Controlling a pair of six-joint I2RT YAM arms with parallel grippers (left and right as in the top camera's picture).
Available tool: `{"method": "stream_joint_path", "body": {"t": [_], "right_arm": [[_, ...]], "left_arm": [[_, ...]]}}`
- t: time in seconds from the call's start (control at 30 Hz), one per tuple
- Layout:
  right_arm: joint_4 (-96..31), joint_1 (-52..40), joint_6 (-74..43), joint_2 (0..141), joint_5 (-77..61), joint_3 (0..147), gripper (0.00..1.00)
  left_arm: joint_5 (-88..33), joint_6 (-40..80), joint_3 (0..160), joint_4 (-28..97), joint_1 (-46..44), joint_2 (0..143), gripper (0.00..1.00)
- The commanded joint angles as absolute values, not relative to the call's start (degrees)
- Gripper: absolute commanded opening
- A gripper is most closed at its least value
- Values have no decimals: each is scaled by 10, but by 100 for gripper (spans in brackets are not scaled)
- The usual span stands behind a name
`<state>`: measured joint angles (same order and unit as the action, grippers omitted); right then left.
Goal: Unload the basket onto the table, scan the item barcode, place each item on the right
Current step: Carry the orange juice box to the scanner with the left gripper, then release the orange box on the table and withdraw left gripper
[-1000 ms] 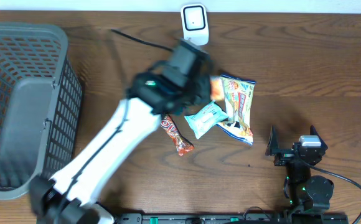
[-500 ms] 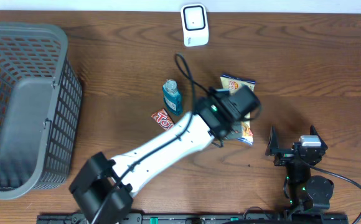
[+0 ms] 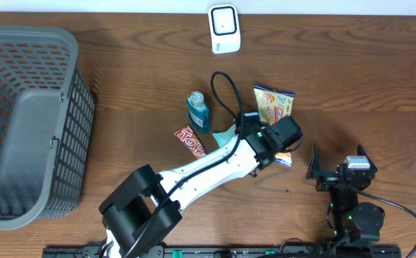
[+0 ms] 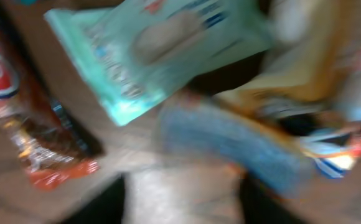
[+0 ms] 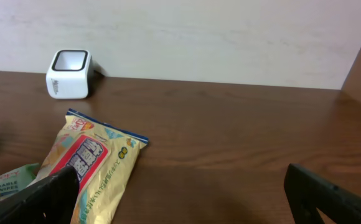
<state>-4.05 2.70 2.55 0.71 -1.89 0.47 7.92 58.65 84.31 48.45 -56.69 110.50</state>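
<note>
Hovering low over the snack pile, the left gripper (image 3: 283, 136) sits above the chip bag's (image 3: 274, 106) near end, just beside the teal wipes pack (image 3: 226, 133). Its wrist view is a blur, but its fingers are apart. The candy bar (image 3: 191, 141) and sanitizer bottle (image 3: 199, 111) lie nearby on the counter (image 3: 366, 79). The barcode scanner (image 3: 224, 29) stands well apart at the far edge. The right gripper (image 3: 337, 163) gapes wide, holding nothing.
</note>
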Motion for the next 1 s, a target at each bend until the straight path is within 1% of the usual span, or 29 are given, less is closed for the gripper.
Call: {"method": "stream_joint_path", "body": {"t": [0.0,0.03,0.07,0.17,0.33,0.43,0.57,0.83,0.97], "right_arm": [[-43,22,20,5,-18,3,99],[-43,22,20,5,-18,3,99],[-43,22,20,5,-18,3,99],[-43,22,20,5,-18,3,99],[-43,22,20,5,-18,3,99],[-43,22,20,5,-18,3,99],[-43,22,20,5,-18,3,99],[-43,22,20,5,-18,3,99],[-43,22,20,5,-18,3,99]], "left_arm": [[97,600,838,505,-563,1102,82],[97,588,841,510,-562,1094,85],[97,572,844,512,-560,1083,92],[97,525,858,515,-553,1043,96],[98,486,874,507,-522,948,97],[102,479,874,507,-486,888,98],[102,434,874,510,-434,831,98],[102,364,874,507,-327,756,98],[102,315,874,452,-271,728,98]]}}
